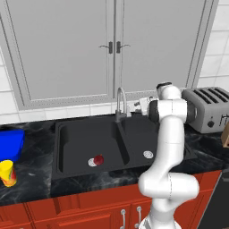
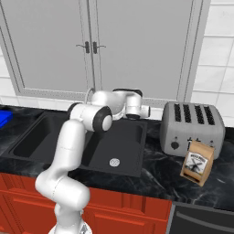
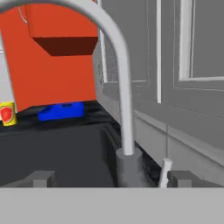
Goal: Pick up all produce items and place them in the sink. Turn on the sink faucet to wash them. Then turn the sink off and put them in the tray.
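Hand (image 1: 142, 105) is released, jaws spread wide, nothing in it. It sits at the back of the sink (image 1: 71, 166), just beside the faucet (image 1: 120, 103) on its right, pointing along the back wall toward the left. In the hand view the faucet base stands between the two fingertips (image 3: 43, 179), with the small lever (image 3: 165, 171) close to the right one. No contact that I can confirm.

Progress, judged from how things lie:
- Fruit (image 1: 99, 159) is in the left basin, on or right next to the drain. So the pick-and-drop step looks done for the one produce item I can see.
- No water visible from the spout, so I'd say the faucet is not on yet. The hand looks lined up for the lever, which reads as the step in hand.
- Left: faucet on, faucet off, fruit out of the sink and into the tray (image 1: 10, 142).

Tray sits on the desk (image 1: 31, 181) well left of the sink, with a yellow cup (image 1: 7, 172) in front of it. That cup isn't produce.

View differences:
- Left base view: gives the fruit, tray and cup together, plus the toaster (image 1: 211, 109) on the right.
- Right base view: arm covers the right part of the left basin and most of the faucet. It adds a brown bag (image 2: 198, 162) in front of the toaster and the right basin's drain (image 2: 114, 162); of the tray there's a sliver at the left edge.
- Hand view: gives the lever-to-finger alignment, which the base views are too coarse for. Tray and cup show far back.
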Tool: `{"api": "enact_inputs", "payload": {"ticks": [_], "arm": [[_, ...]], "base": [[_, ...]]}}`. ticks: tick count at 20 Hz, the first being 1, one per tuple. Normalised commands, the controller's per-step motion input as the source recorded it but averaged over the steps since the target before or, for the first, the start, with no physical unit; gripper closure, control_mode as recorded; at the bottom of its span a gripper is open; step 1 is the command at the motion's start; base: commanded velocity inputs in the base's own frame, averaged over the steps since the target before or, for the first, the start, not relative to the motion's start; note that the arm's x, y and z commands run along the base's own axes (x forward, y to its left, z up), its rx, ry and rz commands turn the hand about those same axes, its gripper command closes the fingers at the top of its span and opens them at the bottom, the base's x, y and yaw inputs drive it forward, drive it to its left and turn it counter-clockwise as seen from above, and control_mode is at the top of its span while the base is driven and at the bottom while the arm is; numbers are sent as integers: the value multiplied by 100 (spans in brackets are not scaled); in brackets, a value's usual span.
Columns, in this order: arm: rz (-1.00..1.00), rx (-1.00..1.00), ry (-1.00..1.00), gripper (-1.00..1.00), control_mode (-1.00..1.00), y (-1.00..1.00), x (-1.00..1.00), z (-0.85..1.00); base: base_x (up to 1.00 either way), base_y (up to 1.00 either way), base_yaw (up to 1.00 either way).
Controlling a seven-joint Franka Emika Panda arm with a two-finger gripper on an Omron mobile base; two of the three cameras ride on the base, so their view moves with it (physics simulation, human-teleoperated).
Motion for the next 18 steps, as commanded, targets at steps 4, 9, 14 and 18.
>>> {"api": "enact_inputs", "payload": {"ticks": [4, 9, 14, 18], "arm": [[0, 0, -3, -100, -100, -7, -41, 23], [0, 0, -3, -100, -100, 0, -53, 26], [0, 0, -4, -100, -100, 0, -56, 34], [0, 0, -4, -100, -100, 0, -57, 36]], "base": [[0, 0, 0], [0, 0, 0], [0, 0, 0], [0, 0, 0]]}}
